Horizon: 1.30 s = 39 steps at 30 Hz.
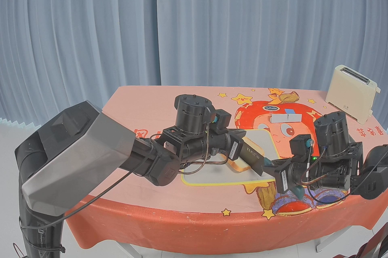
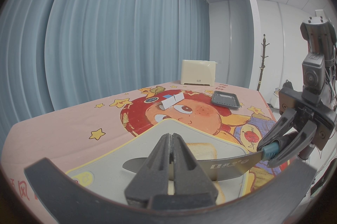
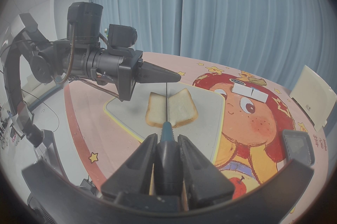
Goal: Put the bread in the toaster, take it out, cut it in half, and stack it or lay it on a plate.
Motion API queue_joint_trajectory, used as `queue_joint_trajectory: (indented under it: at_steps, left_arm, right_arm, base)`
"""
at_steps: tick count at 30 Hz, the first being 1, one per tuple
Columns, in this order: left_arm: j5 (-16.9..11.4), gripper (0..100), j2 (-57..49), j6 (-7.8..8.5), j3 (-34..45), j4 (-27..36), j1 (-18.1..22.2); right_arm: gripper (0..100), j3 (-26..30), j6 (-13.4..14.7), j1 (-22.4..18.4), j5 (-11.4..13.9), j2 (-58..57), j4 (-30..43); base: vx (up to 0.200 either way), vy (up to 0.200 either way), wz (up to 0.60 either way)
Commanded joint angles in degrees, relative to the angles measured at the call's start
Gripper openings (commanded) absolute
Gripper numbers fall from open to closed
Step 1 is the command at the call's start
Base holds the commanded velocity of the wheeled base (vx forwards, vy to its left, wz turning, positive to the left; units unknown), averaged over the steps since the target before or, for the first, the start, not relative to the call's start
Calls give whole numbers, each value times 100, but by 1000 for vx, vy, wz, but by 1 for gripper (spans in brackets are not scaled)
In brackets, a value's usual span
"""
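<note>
A slice of bread (image 3: pixel 182 109) lies on the pale cutting board (image 3: pixel 133 112) at the table's middle. My right gripper (image 3: pixel 166 137) is shut on the teal handle of a knife (image 3: pixel 166 101). The blade stands edge-down across the middle of the slice, and the two halves tilt up on either side of it. My left gripper (image 3: pixel 175 77) is shut, with its tip just above the far end of the blade and the bread's far edge. From the head, the knife (image 1: pixel 252 155) runs between the left gripper (image 1: pixel 241 140) and the right gripper (image 1: pixel 270 166). The cream toaster (image 1: pixel 351 93) stands at the far right.
A black tray (image 2: pixel 225 99) lies on the orange cartoon tablecloth between the board and the toaster. Two small white blocks with a blue one (image 1: pixel 286 117) sit behind the board. The table's front edge is close below the right arm.
</note>
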Motion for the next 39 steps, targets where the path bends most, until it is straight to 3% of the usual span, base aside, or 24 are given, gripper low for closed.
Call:
queue_joint_trajectory:
  at_steps: [1,39]
  left_arm:
    - [1,0,-139,-5,-45,-16,-3]
    - [36,0,-262,3,227,-43,33]
  right_arm:
    - [0,1,0,-8,0,-3,-16]
    - [0,-69,8,1,0,-47,-175]
  base:
    - [0,0,0]
    - [0,0,0]
